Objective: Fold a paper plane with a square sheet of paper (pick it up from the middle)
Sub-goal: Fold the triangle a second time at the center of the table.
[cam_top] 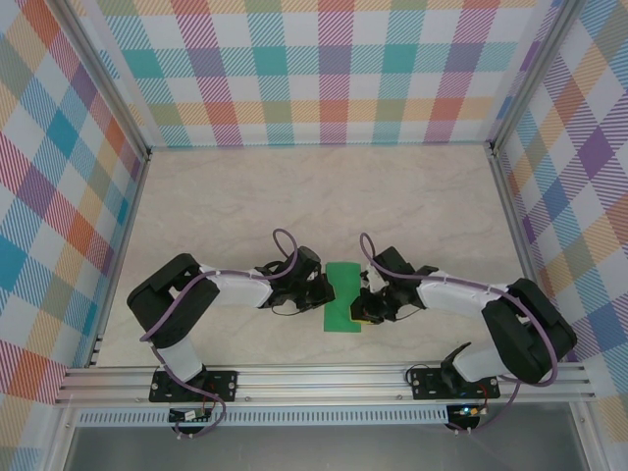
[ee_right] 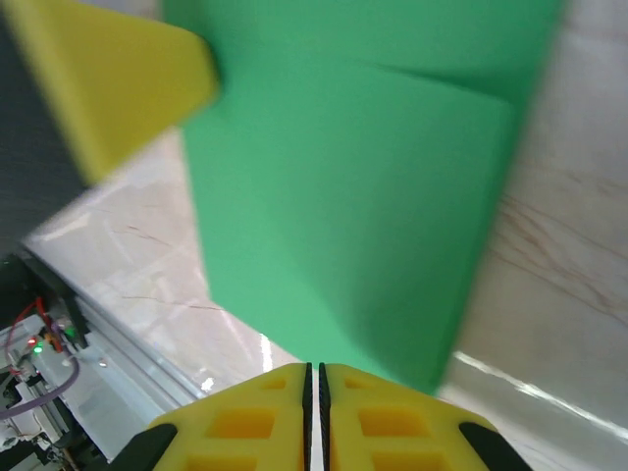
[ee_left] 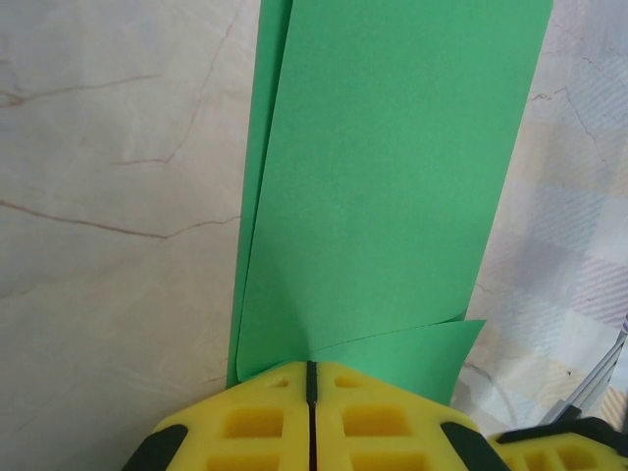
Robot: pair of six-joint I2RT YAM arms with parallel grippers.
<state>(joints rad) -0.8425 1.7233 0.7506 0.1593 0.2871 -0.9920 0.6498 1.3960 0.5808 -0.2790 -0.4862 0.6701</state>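
The square sheet of paper (cam_top: 343, 294) is bright green and folded into a narrow flat strip between my two grippers, near the table's front edge. My left gripper (cam_top: 319, 287) is shut on its left edge. In the left wrist view the yellow jaws (ee_left: 311, 365) meet with no gap at the sheet (ee_left: 383, 196), where a lower flap bends away. My right gripper (cam_top: 365, 299) is at the sheet's right side. In the right wrist view its jaws (ee_right: 314, 366) stand a narrow slit apart, with the blurred sheet (ee_right: 343, 196) just beyond the tips.
The marble-patterned table (cam_top: 294, 196) stretches away behind the paper. Checked walls (cam_top: 324, 69) close it in at the back and both sides. An aluminium rail (cam_top: 324, 378) runs along the near edge. A yellow finger of the left gripper (ee_right: 108, 78) crosses the right wrist view's top left.
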